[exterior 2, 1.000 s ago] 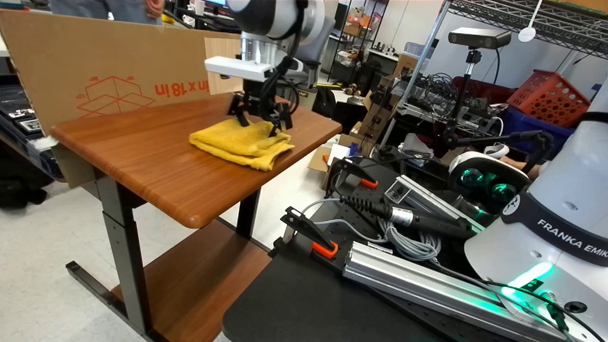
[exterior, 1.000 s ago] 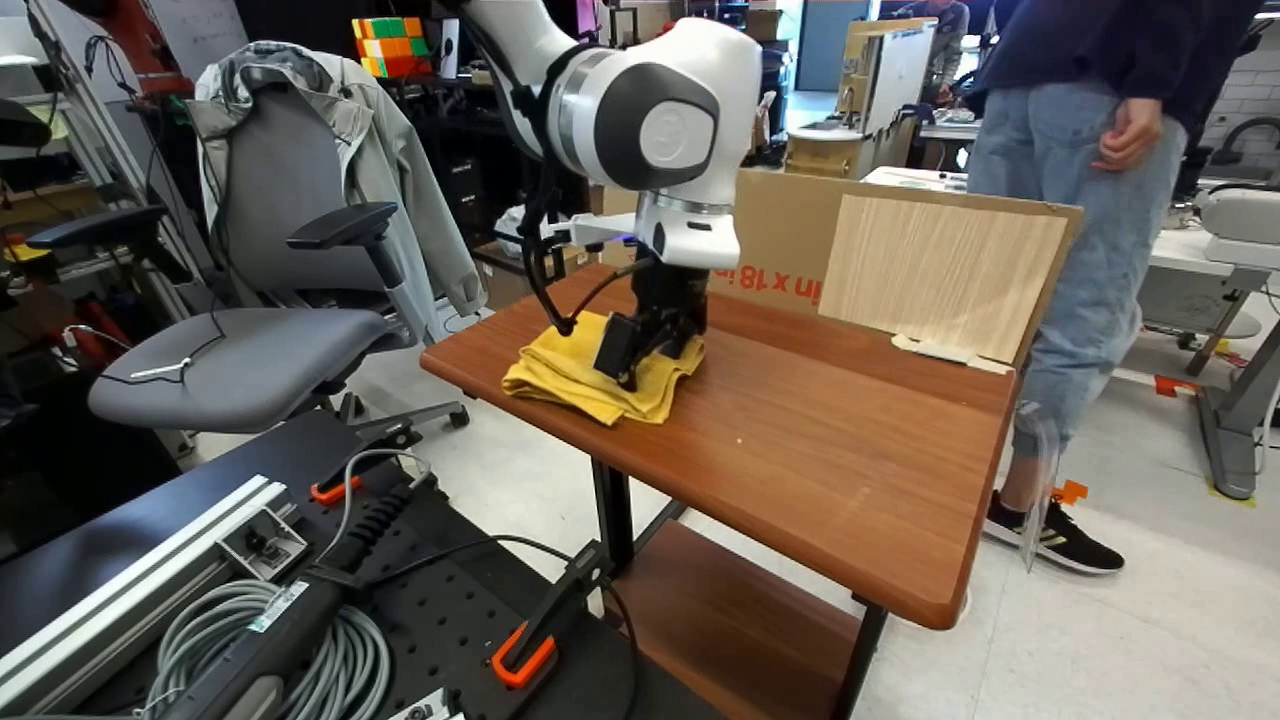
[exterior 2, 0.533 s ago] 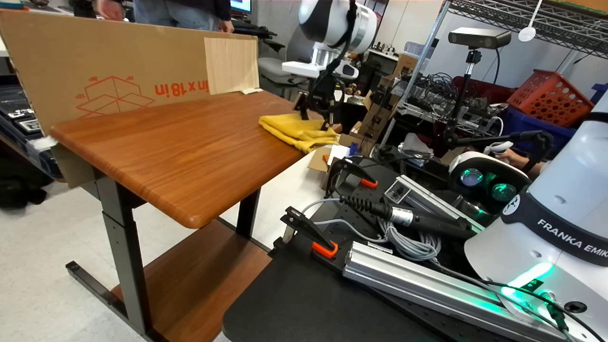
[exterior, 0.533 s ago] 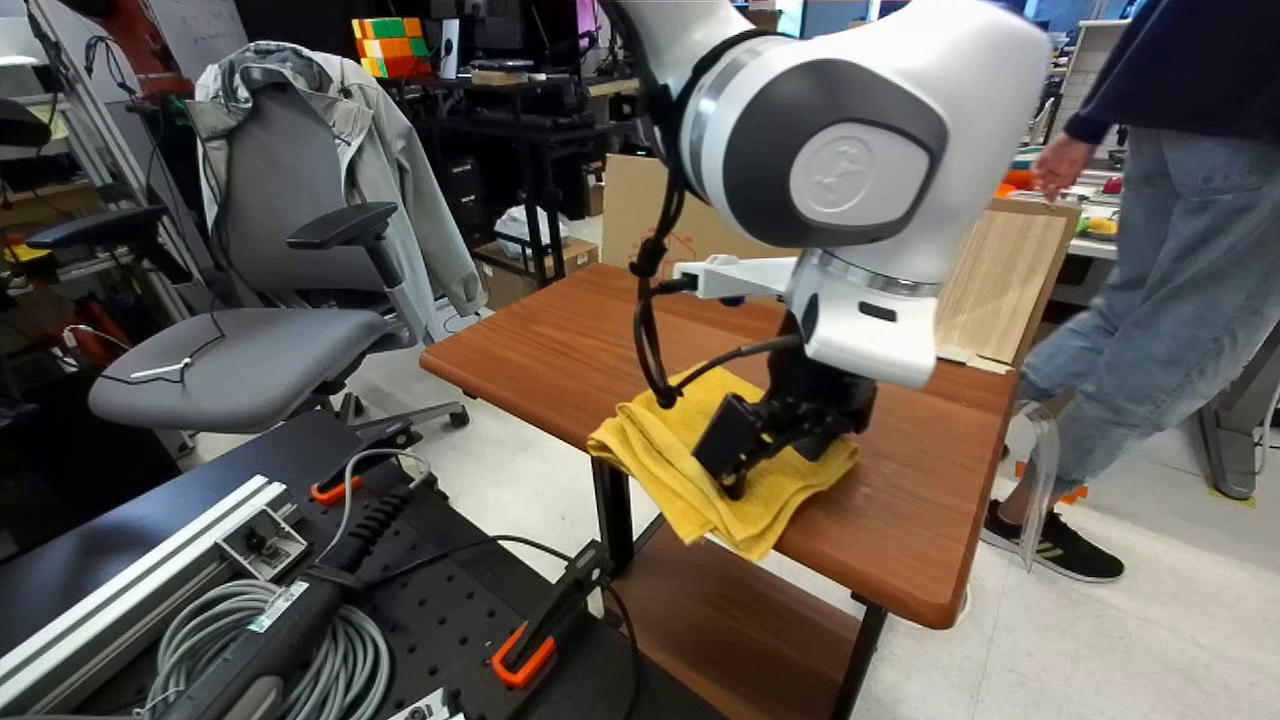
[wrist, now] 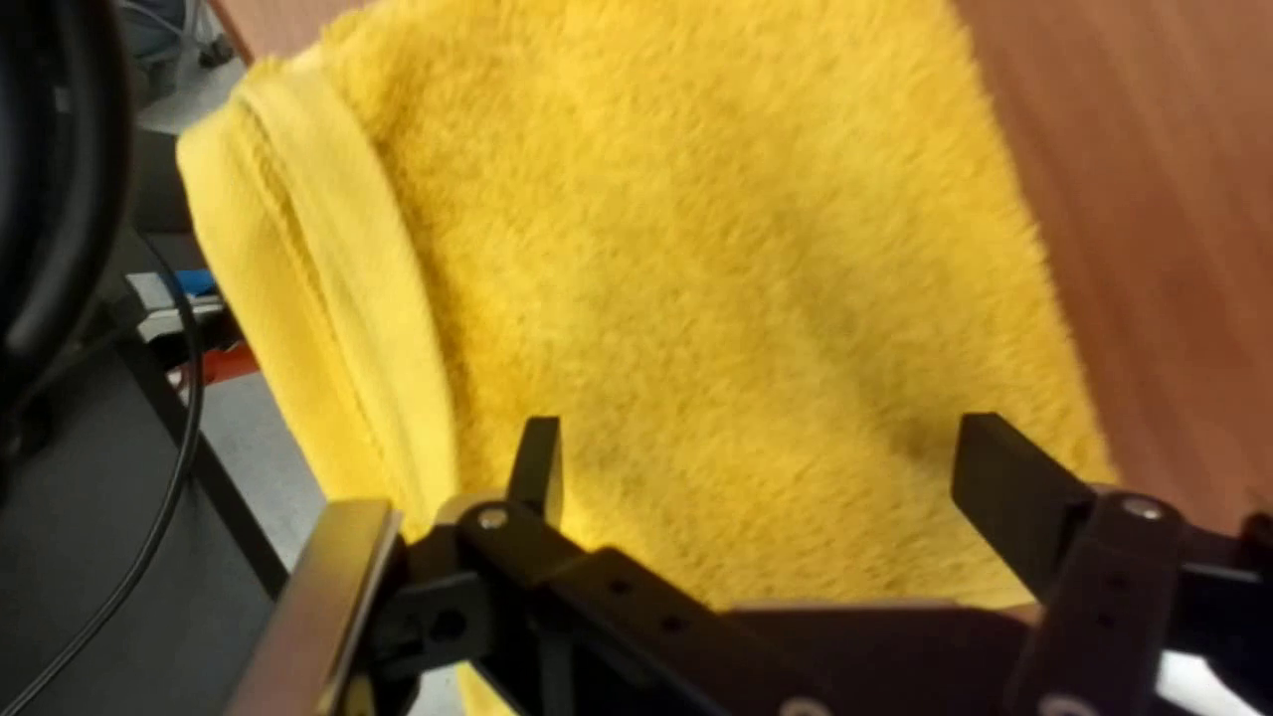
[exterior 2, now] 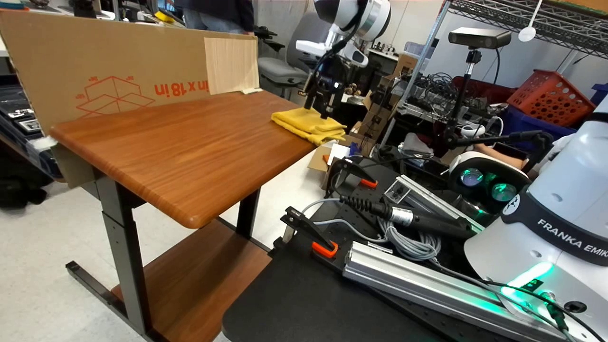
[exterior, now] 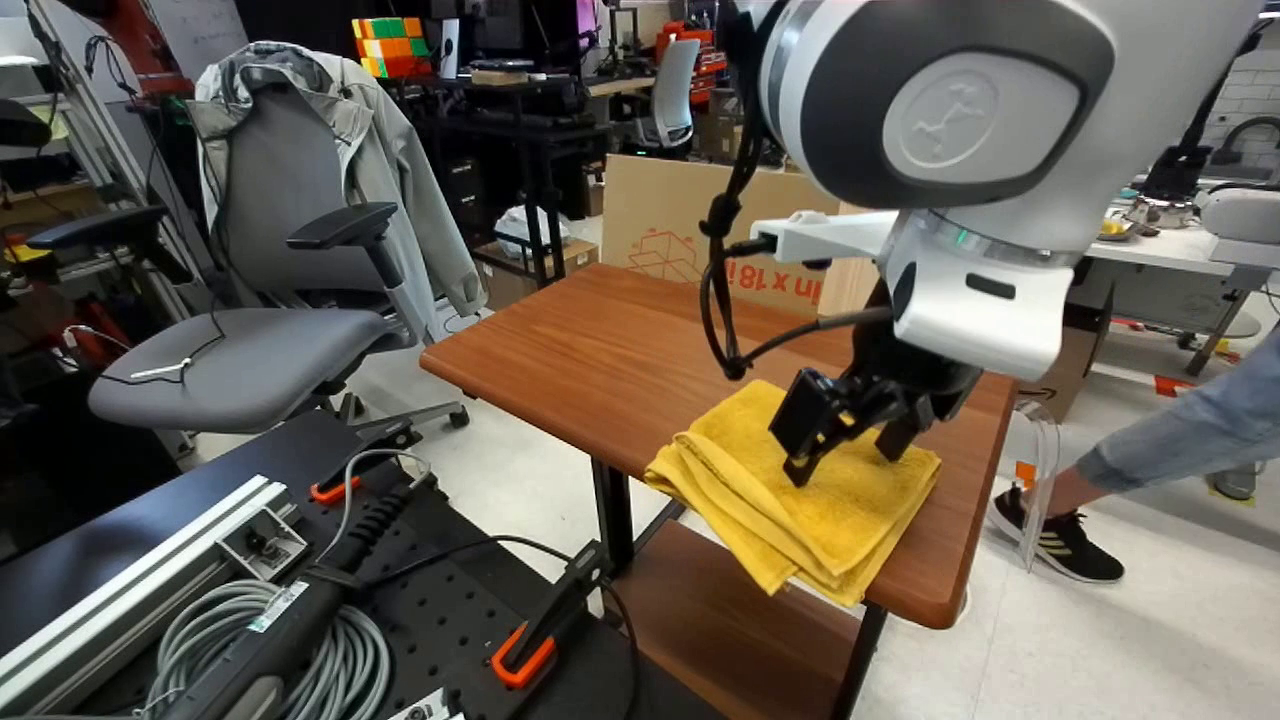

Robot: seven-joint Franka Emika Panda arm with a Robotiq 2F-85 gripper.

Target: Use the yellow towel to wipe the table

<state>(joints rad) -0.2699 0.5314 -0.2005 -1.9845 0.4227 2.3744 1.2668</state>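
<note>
Tool (wrist: 766, 467): jaws wide apart, nothing pinched. Directly beneath: yellow towel (exterior: 810, 520), folded, overhanging the edge of the worktop (exterior: 620, 350); contact uncertain. Best, I judge: light press, folds flat, towel drawn fully inboard before longer strokes.

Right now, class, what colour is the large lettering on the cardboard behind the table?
The large lettering is orange-red, showing best in an exterior view.

Both exterior views overlook the table (exterior 2: 190, 147), the wrist view facing the towel (wrist: 696, 249) close up.
</note>
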